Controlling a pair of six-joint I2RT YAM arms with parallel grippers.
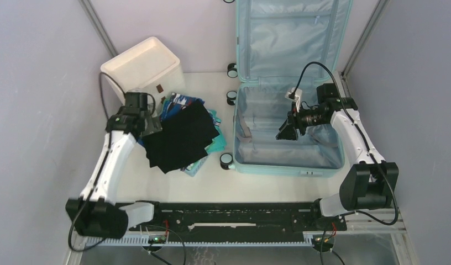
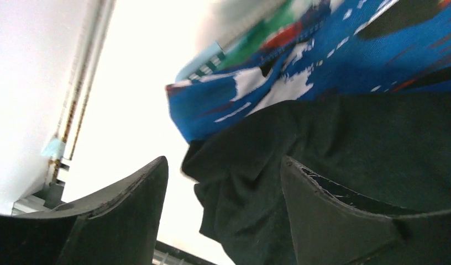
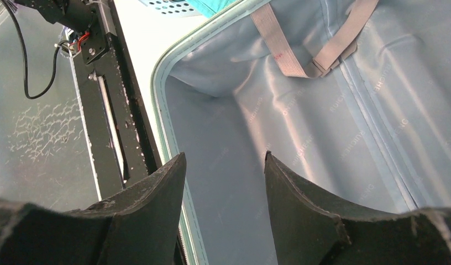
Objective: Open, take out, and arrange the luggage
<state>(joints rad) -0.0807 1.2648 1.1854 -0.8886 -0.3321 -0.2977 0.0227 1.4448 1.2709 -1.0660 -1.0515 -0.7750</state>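
The light-blue luggage point(image 1: 292, 116) lies open at the back right, lid propped against the wall, its lined tub point(image 3: 300, 127) holding nothing that I can see. A black garment point(image 1: 182, 135) lies on top of a pile of blue patterned clothes point(image 1: 182, 102) left of it. My left gripper point(image 1: 152, 128) sits at the pile's left edge, open, with the black cloth point(image 2: 323, 165) lying loose between and beyond its fingers. My right gripper point(image 1: 286, 131) hovers inside the luggage, open and holding nothing, above the lining near the front rim point(image 3: 162, 110).
A white box point(image 1: 143, 66) stands at the back left behind the left arm. A blue lattice basket point(image 3: 173, 6) shows just outside the luggage. Grey straps point(image 3: 300, 52) lie on the lining. Walls close in on both sides.
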